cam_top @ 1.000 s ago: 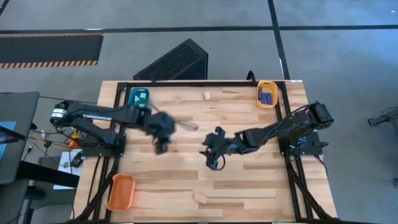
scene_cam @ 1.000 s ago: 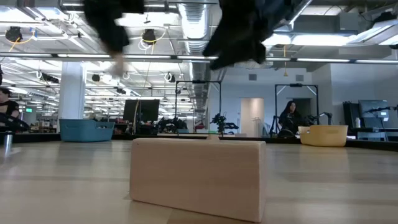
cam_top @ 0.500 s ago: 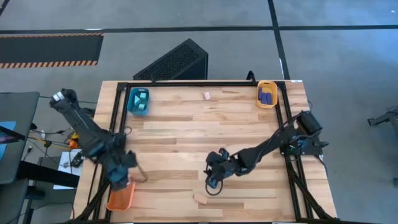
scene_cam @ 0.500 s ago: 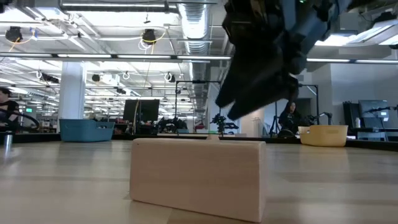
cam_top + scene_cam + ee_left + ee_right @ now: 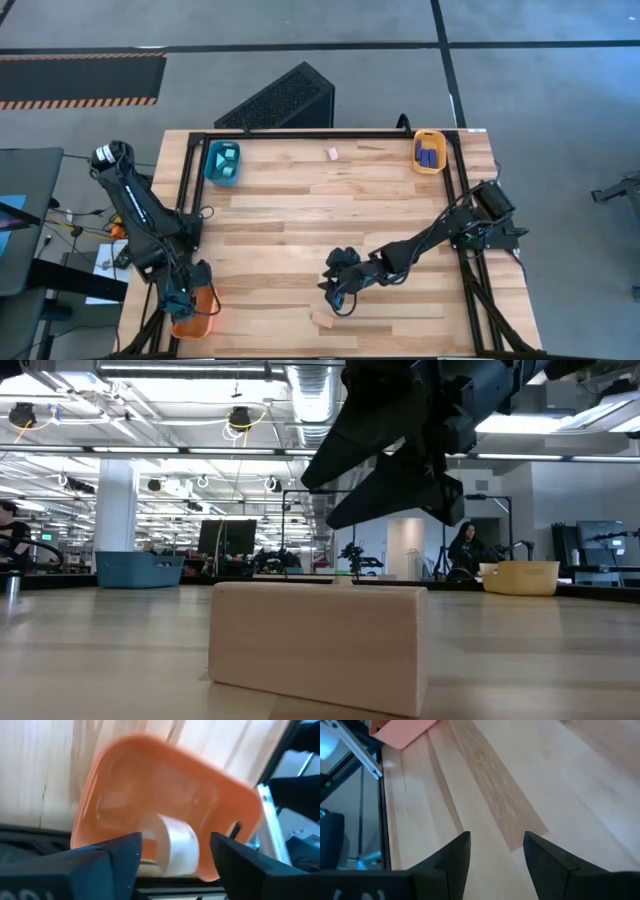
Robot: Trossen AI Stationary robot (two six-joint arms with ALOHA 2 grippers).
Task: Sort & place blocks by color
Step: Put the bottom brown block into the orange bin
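Two wood blocks in play, both at risk of a miss.

The left end effector [image 5: 183, 298], fingers apart over the orange tray [image 5: 194, 312], hovers above a pale block [image 5: 172, 844] that seems to be dropping and could bounce out. The right end effector [image 5: 338, 290], fingers spread and empty, hangs just beside the tan block [image 5: 323, 320] near the worktop [image 5: 400, 200] front edge; a skewed descent could knock it off.
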